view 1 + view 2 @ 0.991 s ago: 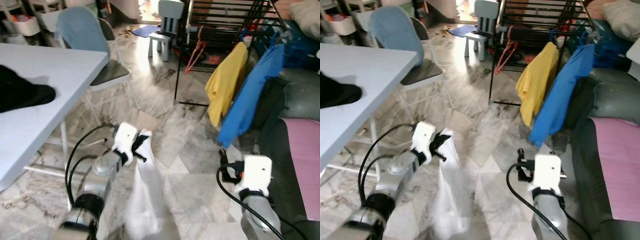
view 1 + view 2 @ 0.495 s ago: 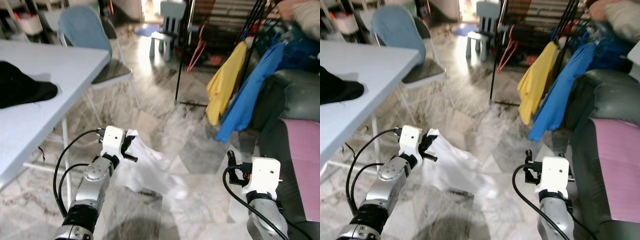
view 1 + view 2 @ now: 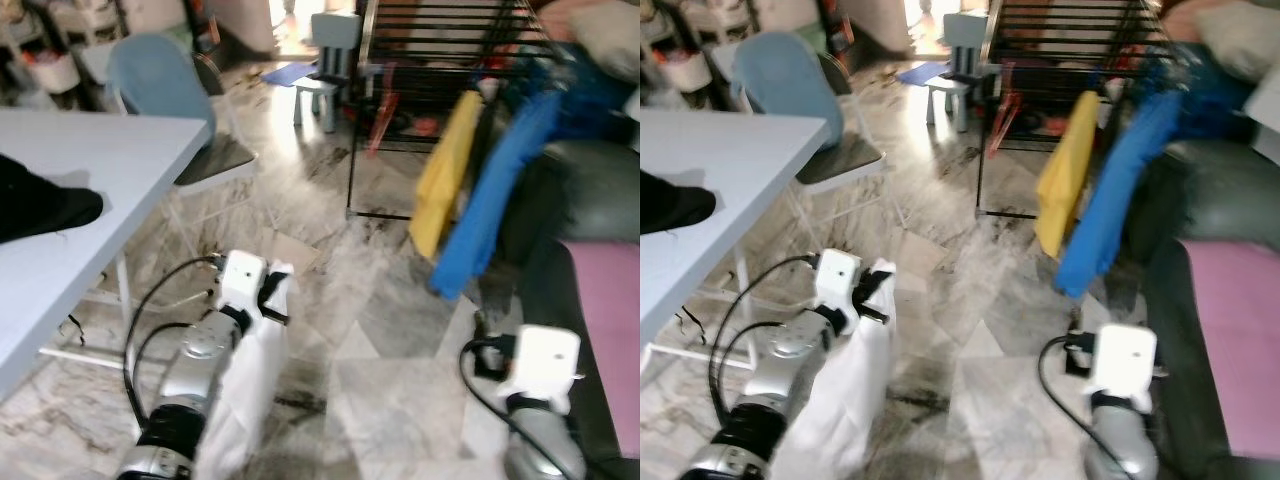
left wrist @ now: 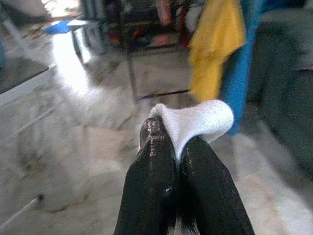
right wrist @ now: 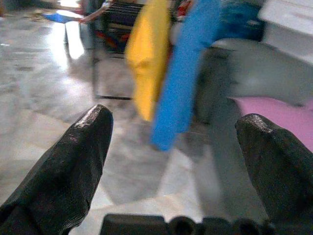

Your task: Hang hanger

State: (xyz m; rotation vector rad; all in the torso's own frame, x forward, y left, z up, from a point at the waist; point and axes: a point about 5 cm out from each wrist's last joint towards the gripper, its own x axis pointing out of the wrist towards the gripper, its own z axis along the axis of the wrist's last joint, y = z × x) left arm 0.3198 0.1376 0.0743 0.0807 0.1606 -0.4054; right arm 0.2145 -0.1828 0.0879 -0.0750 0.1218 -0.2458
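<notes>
A white garment (image 3: 245, 400) hangs at the lower left of the frame from the left pincer (image 4: 171, 142), whose two black fingers (image 4: 151, 166) are pressed together on a fold of it above the marble floor (image 3: 390, 380). The right pincer (image 5: 176, 147) sits low at the lower right with its fingers spread wide and nothing between them, near a dark sofa with a pink cover (image 3: 610, 310). Further out, a yellow shirt (image 3: 445, 180) and a blue shirt (image 3: 495, 200) hang on a black rack (image 3: 440, 40) at the upper right, and a white surface (image 3: 90, 200) with a black cloth (image 3: 40, 205) lies at the left beside a blue chair (image 3: 165, 85).
</notes>
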